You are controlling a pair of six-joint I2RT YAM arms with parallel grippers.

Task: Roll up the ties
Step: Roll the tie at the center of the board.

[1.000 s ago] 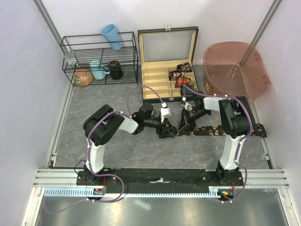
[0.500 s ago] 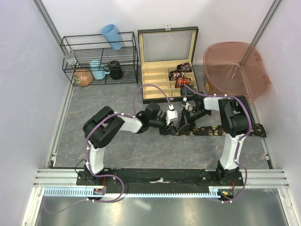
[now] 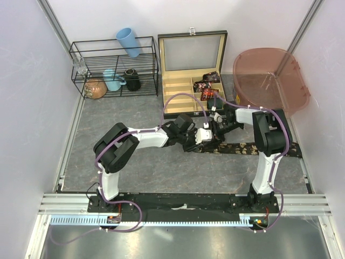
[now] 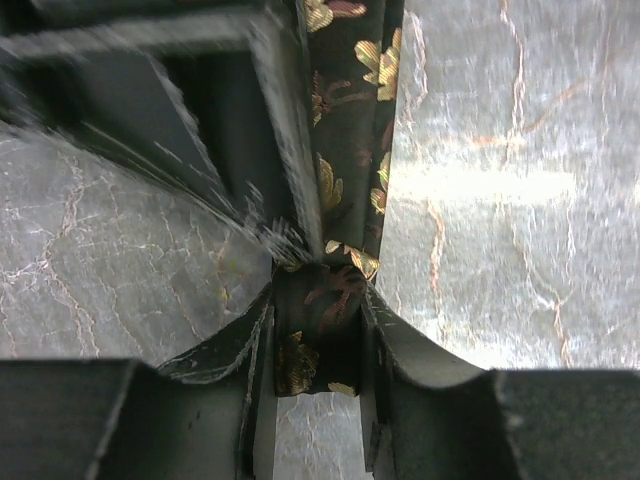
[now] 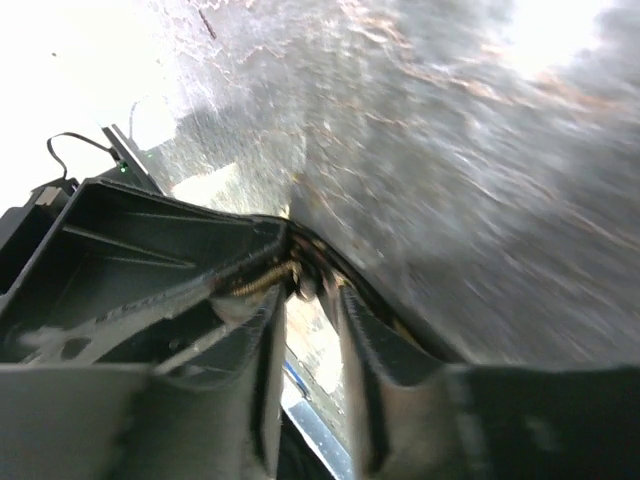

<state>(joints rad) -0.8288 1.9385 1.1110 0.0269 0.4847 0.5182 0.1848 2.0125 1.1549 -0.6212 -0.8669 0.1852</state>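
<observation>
Both arms look the same to me. The left arm and the right arm each have a white lower link on a black base. Above it come thick black joint housings with a rounded shape. A purple cable runs along each arm in loose loops, fixed with small white clips. Near each wrist there is a small white block. The fingers are dark grey, almost black, with rough, finely toothed edges.
</observation>
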